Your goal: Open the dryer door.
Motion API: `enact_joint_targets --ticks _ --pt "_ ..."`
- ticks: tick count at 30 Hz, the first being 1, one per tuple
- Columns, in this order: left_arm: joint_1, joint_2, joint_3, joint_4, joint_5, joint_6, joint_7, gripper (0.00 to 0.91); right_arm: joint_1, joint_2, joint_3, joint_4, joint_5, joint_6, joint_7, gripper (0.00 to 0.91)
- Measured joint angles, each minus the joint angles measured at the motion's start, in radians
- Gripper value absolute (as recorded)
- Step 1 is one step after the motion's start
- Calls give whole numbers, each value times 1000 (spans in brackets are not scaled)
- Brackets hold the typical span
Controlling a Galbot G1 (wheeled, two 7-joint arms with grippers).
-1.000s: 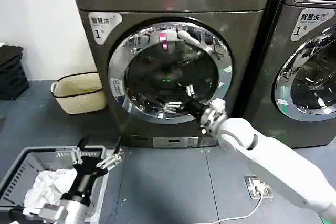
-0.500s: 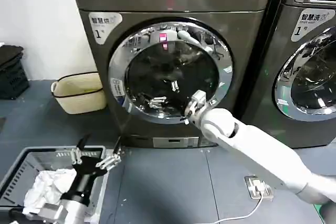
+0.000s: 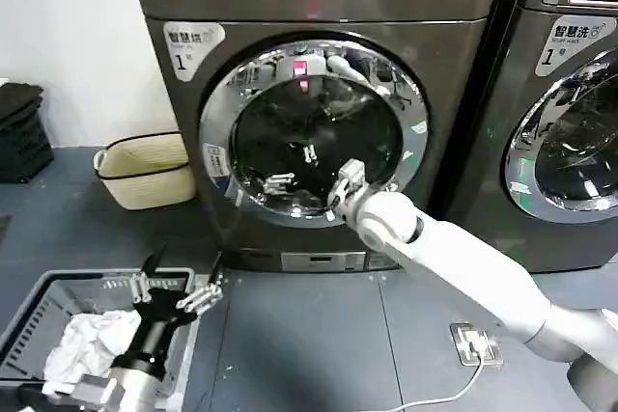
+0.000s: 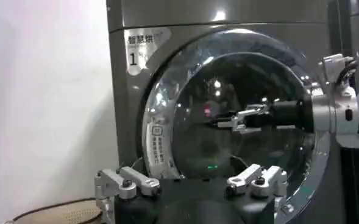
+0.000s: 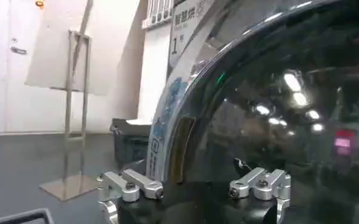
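Observation:
The dryer door (image 3: pixel 218 113), a wide chrome ring around dark glass, sits shut on the dark grey machine. My right gripper (image 3: pixel 293 168) hovers open just in front of the lower middle of the glass, nothing between its fingers. From the left wrist view the right gripper (image 4: pixel 226 120) points toward the door's (image 4: pixel 167 91) label side. In the right wrist view the right gripper (image 5: pixel 194 185) faces the door's glass (image 5: pixel 277 91) close up, near the ring's labelled edge. My left gripper (image 3: pixel 180 290) rests open and low by the laundry basket; the left gripper (image 4: pixel 194 182) looks at the door from afar.
A grey laundry basket (image 3: pixel 34 298) with white cloth stands at the front left. A cream woven basket (image 3: pixel 145 169) sits left of the machine, and a black crate (image 3: pixel 19 137) farther left. A second machine (image 3: pixel 570 132) stands on the right. A plug and cable (image 3: pixel 475 344) lie on the floor.
My right arm has swung left across the door front, taking the open gripper from the lower right of the glass toward its lower middle. The left arm has stayed still.

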Motion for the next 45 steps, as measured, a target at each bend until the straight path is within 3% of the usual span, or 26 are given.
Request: enact_joint_targets --ticks 45 --pt "2 0 -7 7 -4 -1 2 907 96 169 -90 -275 12 18 -151 907"
